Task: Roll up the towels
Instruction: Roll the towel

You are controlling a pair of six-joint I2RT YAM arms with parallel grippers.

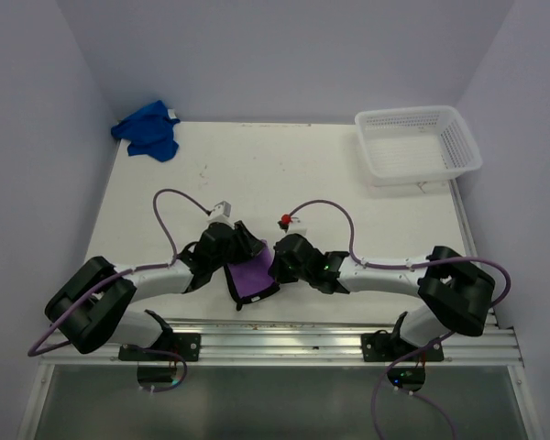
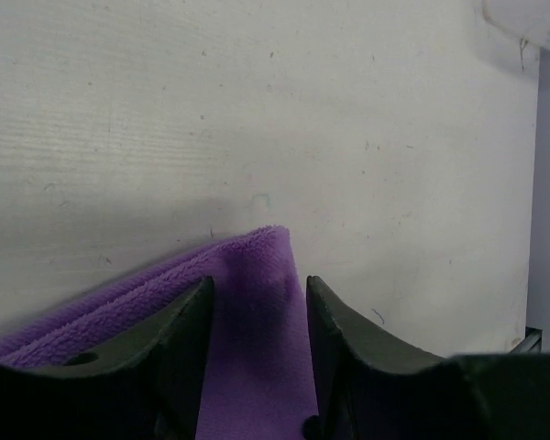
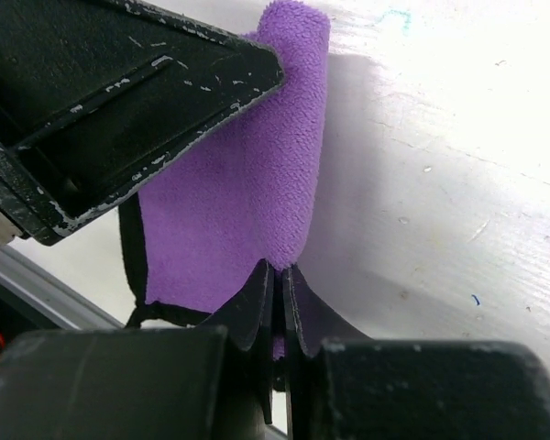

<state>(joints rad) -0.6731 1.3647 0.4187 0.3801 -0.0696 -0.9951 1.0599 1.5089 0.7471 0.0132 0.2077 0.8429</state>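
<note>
The blue towel (image 1: 147, 131) is lying bunched in the table's (image 1: 348, 183) far left corner, well apart from the arms, while the left claw (image 2: 257, 286) is standing with fingers parted either side of the purple towel's (image 1: 252, 273) raised tip, not pinching it. That towel, fuzzy with a dark hem, is sitting doubled over between the claws near the front edge, its rounded fold running straight away from the right claw (image 3: 280, 273), which is clamping tight on its near end. Only the right wrist view is showing that pinch and fold; the top view is adding the basket (image 1: 420, 142) at far right.
</note>
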